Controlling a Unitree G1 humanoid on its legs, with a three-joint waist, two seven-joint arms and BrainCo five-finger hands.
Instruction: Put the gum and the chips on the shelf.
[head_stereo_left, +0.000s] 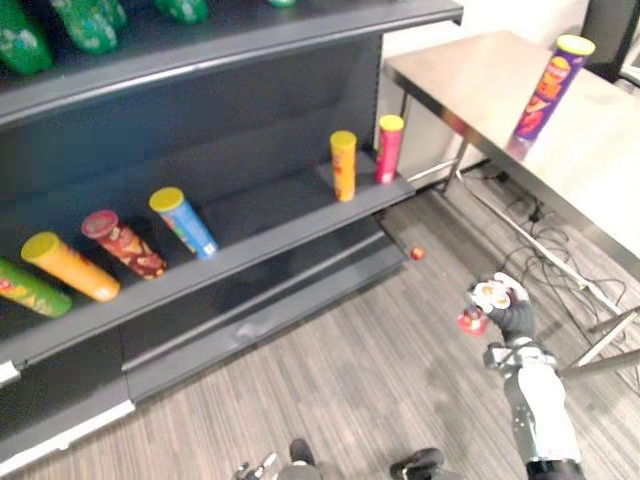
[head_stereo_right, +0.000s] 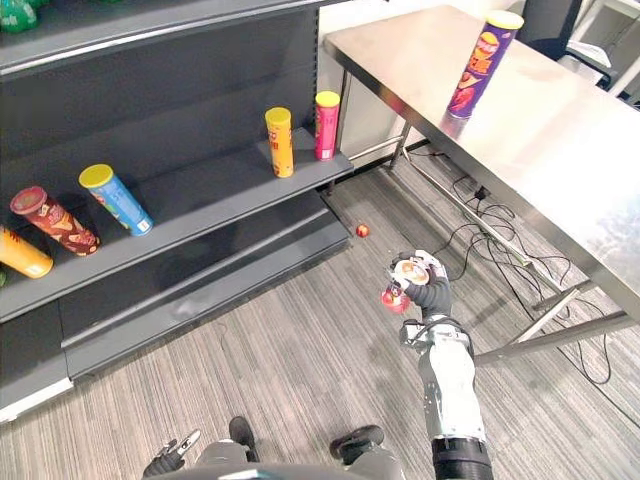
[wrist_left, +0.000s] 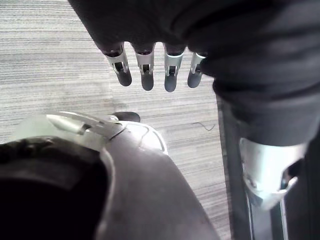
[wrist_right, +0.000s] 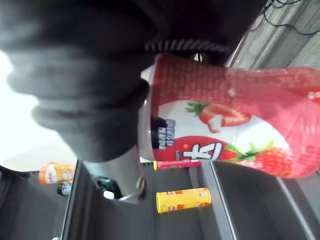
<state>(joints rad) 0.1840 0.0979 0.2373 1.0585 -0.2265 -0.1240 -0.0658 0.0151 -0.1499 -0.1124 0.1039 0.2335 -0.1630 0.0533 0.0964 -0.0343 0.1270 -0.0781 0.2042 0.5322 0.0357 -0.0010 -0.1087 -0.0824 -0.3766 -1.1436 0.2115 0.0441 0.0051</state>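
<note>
Though the dark cover hides my fingers in the right wrist view, the eye views show my right hand (head_stereo_right: 428, 292) wrapped round the gum bottle (wrist_right: 225, 135), held in the air over the floor (head_stereo_left: 380, 370). The bottle's far end is cut off in the wrist view. Its red strawberry label is clear there; from the head it's just a red blob with a white lid. Chips can (head_stereo_left: 552, 85), purple, stands upright on the table (head_stereo_left: 480, 80), up and to the right of that hand, well apart. Shelf (head_stereo_left: 260, 215) is ahead-left of the hand. A yellow can (head_stereo_left: 343, 165) and a pink can (head_stereo_left: 388, 148) stand at its nearer end, and the wrist view catches both past the bottle. Small red thing (head_stereo_left: 417, 253) lies on the floor between hand and shelf, too small to identify. Left hand (wrist_left: 146, 75) hangs low, fingers straight and slightly apart, floor past them; can't make out its thumb.
</note>
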